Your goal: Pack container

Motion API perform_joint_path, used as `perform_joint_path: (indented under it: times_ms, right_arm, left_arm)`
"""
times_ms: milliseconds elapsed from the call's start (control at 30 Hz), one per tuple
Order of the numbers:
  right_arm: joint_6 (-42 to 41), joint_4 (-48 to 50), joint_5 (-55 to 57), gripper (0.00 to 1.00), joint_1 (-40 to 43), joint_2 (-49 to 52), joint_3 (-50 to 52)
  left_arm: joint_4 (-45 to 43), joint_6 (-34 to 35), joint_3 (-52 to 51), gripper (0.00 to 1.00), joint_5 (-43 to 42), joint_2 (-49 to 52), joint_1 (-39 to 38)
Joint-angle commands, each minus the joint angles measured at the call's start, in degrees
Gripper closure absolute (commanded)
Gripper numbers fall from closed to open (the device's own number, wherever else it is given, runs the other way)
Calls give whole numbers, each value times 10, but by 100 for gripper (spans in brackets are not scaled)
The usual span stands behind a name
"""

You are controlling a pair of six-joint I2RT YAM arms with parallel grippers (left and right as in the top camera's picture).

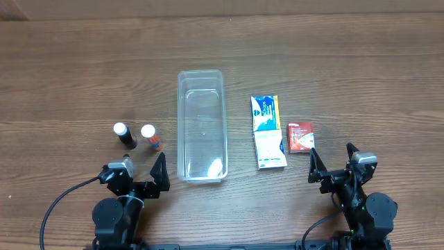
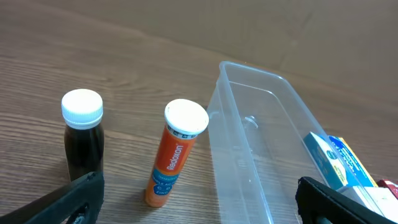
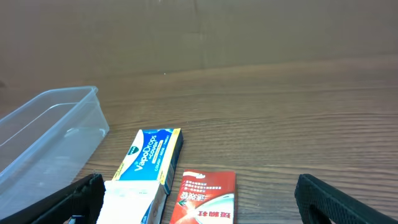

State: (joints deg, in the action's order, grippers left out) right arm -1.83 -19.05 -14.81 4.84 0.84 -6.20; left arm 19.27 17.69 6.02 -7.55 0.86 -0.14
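Observation:
The clear plastic container (image 1: 201,125) lies empty mid-table, long side running front to back; it also shows in the left wrist view (image 2: 249,143) and the right wrist view (image 3: 46,134). Left of it stand a dark bottle with a white cap (image 1: 124,134) (image 2: 82,140) and an orange tube with a white cap (image 1: 150,137) (image 2: 176,152). Right of it lie a blue VapoDrops box (image 1: 264,113) (image 3: 149,155), a white box (image 1: 270,150) (image 3: 130,202) and a red packet (image 1: 300,136) (image 3: 205,199). My left gripper (image 1: 136,178) (image 2: 199,214) and right gripper (image 1: 334,164) (image 3: 199,214) are open and empty near the front edge.
The wooden table (image 1: 347,62) stretches back behind the objects. Black cables (image 1: 55,205) trail from the arm bases at the front.

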Motion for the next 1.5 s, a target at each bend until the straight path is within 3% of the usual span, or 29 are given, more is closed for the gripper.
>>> perform_joint_path:
  times_ms: [0, 1167, 1467]
  right_arm:
    - [2, 5, -1, 0, 1, -7, 5]
    - [0, 3, 8, 0, 0, -7, 5]
    - [-104, 26, -100, 0, 0, 1, -58]
  left_arm:
    - [-1, 5, -2, 0, -4, -6, -3]
    - [-1, 5, -2, 0, -4, -6, -3]
    - [-1, 5, -2, 0, -4, -6, -3]
